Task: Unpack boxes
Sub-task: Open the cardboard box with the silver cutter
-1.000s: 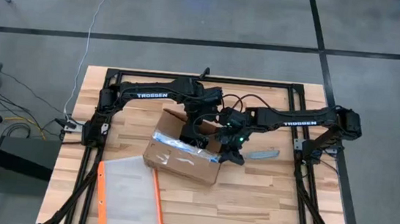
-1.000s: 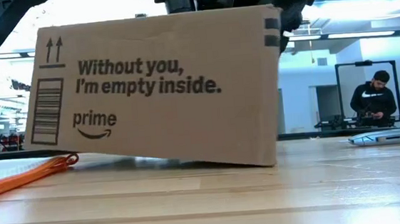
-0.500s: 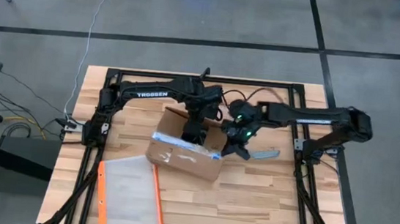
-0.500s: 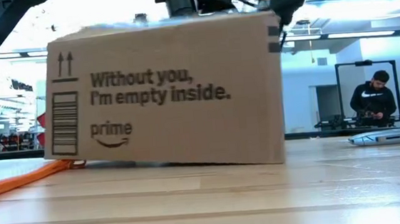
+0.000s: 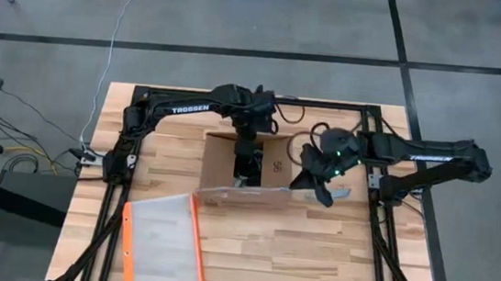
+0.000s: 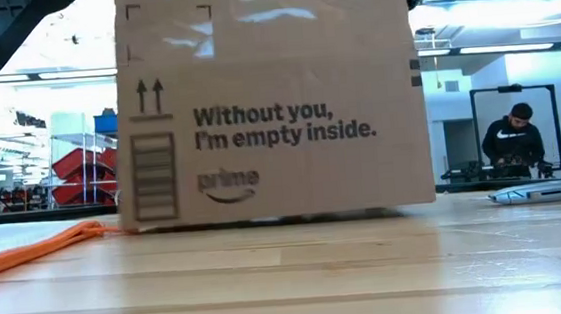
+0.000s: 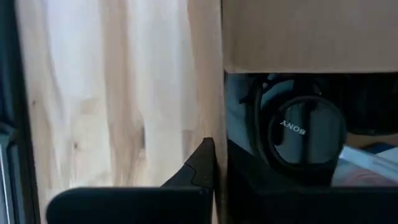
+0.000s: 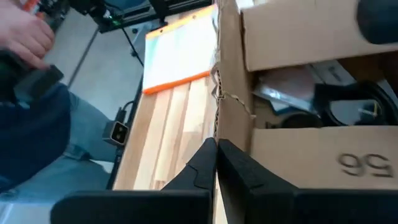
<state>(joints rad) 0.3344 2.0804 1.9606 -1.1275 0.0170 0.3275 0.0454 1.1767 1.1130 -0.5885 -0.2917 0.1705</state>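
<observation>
Wood desk (image 5: 332, 250) w/ black frame, grey floor around. Box (image 5: 246, 163) sits upright mid-desk, flaps open, headphones (image 7: 305, 134) inside. Left gripper (image 5: 246, 170) has the front flap's edge between its fingers; can't tell its opening. Right gripper (image 5: 320, 186) just beside box's edge, closed, empty. Judged step: still opening the box; next the front flap needs folding down outward.

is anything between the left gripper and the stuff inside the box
Nothing visible does. The left gripper is at the front flap's edge, not yet down at the contents, and its wrist view looks past a cardboard flap straight at the black Sony headphones.
</observation>
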